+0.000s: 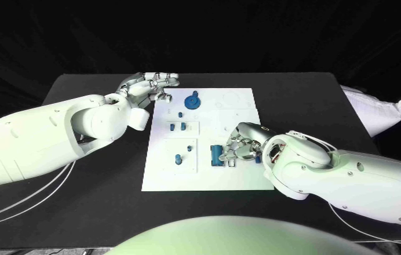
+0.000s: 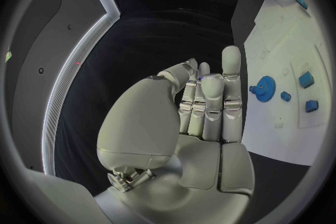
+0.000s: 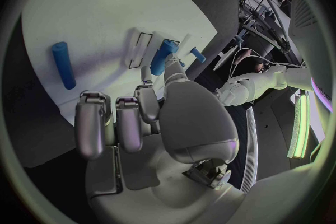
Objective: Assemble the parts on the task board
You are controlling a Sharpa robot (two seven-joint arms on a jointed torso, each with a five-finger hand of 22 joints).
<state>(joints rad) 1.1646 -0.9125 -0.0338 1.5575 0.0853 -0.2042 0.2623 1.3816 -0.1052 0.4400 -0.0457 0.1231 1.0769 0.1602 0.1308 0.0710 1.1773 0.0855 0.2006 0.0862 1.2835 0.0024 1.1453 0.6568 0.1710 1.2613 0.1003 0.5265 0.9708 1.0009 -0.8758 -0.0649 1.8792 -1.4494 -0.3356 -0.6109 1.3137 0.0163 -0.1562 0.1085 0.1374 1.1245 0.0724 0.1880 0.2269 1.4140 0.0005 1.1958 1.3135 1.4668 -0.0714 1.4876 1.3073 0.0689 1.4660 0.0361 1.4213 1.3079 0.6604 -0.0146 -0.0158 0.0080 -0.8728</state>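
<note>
Board: I see the white board (image 1: 238,101) mid-table on the black table (image 1: 92,93), long side running away from me.
Left hand: my left hand (image 1: 150,88) sits at the board's far left corner, beside the edge. In its wrist view the fingers (image 2: 231,75) stand straight and close together, nothing in them.
Right hand: my right hand (image 1: 242,145) is over the board's near right part. Its fingertips are near a blue peg (image 3: 162,57) but do not hold it; the other fingers (image 3: 91,123) are curled down beside it.
Gear: a blue gear (image 1: 193,101) lies flat on the far part of the board, near the left hand, not touched.
Small parts: two small blue pieces (image 1: 178,127) sit mid-board on the left side; another (image 1: 178,159) lies nearer me.
Rod: a blue rod (image 1: 217,155) lies just beside the right hand on the board, apart from the fingers in the right wrist view.
</note>
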